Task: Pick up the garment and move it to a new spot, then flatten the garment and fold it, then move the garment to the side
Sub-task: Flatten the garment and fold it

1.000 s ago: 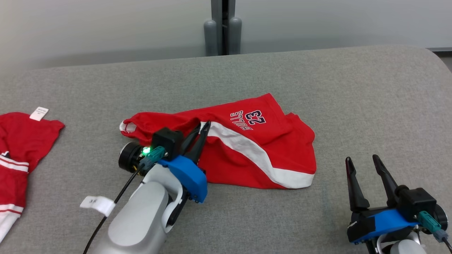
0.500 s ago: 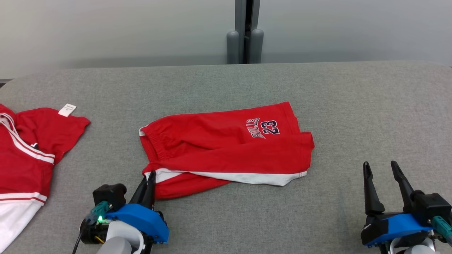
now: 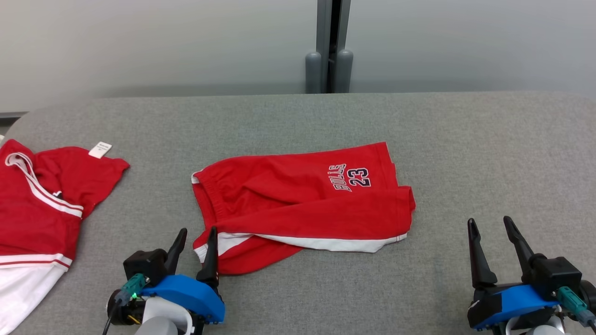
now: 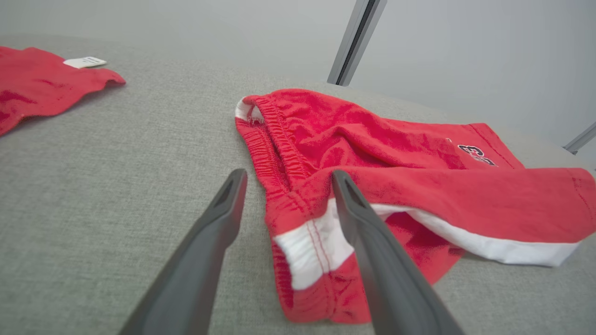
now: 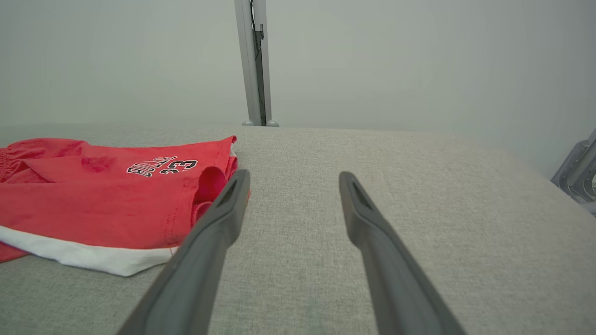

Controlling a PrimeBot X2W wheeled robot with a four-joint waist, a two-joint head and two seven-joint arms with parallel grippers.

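Resting folded on the table (image 3: 465,139), nothing gripped

Seen from the head: red shorts (image 3: 302,204) near the middle of the grey table, laid lengthwise left to right, waistband at the left, leg hems at the right. Folded over, with a white stripe along the near edge and "BULLS 23" sideways toward the far right. Not quite flat — a lower layer poking out at the near-left corner, a small ripple by the right hem.

Left gripper (image 3: 198,230) at the lower left, fingers spread wide, clamped on nothing. Tip of its right finger over that near-left corner in the head view. From the left wrist, white-banded corner lying between the two fingers and partly under the right one; touching or just above, cannot tell.

Right gripper (image 3: 490,220) at the lower right, likewise wide apart and empty, over bare table, clear of the shorts' right end. From the right wrist, hem just beyond the tip of its left finger.

Off at the far left, a second garment (image 3: 42,195) — red with white stripes and a white tag (image 3: 100,150) — well apart from the shorts. Behind the table, a pale wall (image 3: 139,42) and a grey post (image 3: 329,46).
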